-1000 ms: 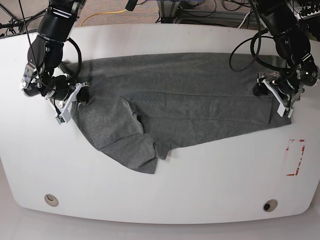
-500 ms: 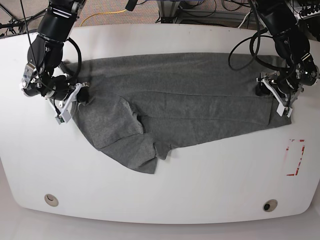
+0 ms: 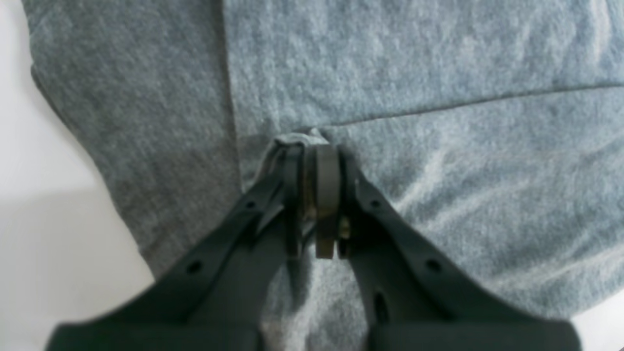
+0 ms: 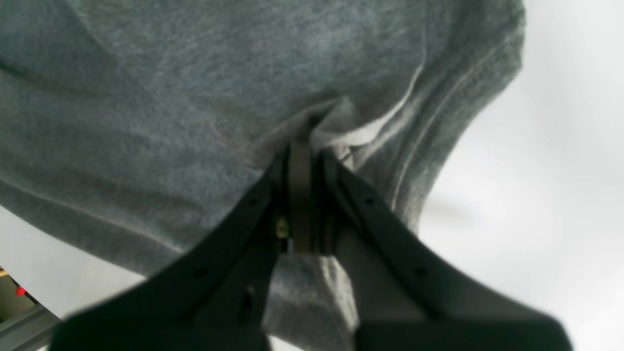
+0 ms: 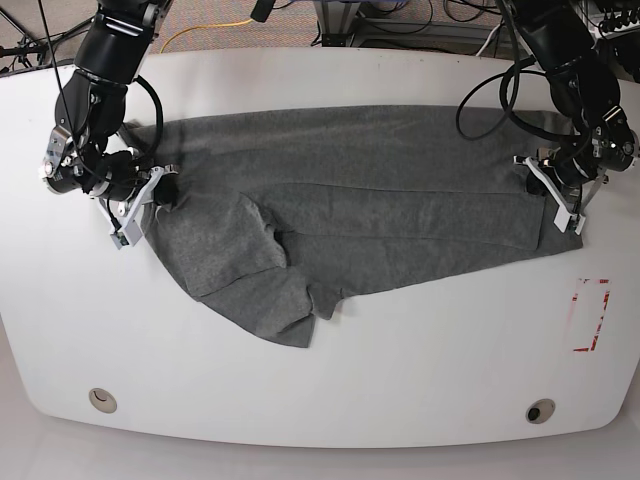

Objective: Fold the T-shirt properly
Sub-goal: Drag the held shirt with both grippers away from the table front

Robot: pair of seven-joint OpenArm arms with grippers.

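Left wrist view: the left gripper (image 3: 317, 195) has its fingers drawn together on a raised pinch of the grey T-shirt (image 3: 438, 161), the cloth puckering up between and around the tips. Just beside the grip, a straight layer edge runs down the fabric, and another crosses away from the pinch; bare white table (image 3: 53, 243) shows past the shirt's border.

In the right wrist view, the right gripper (image 4: 314, 200) is closed as well, with a gathered fold of the same shirt between its fingertips (the fold stands up a little, its lighter edge curling past them). Farther out, layered edges of cloth lie alongside, with the white tabletop beyond.

The base view shows the T-shirt lying across the far part of the table, wide and layered, one arm at each end. A loose, crumpled portion spreads toward the near side, nearer the right arm (image 5: 105, 130) than the left arm (image 5: 585, 120). Two round fittings (image 5: 103, 400) sit near the table's front corners (one on each side), and red marks (image 5: 590, 315) show near the left arm's side.
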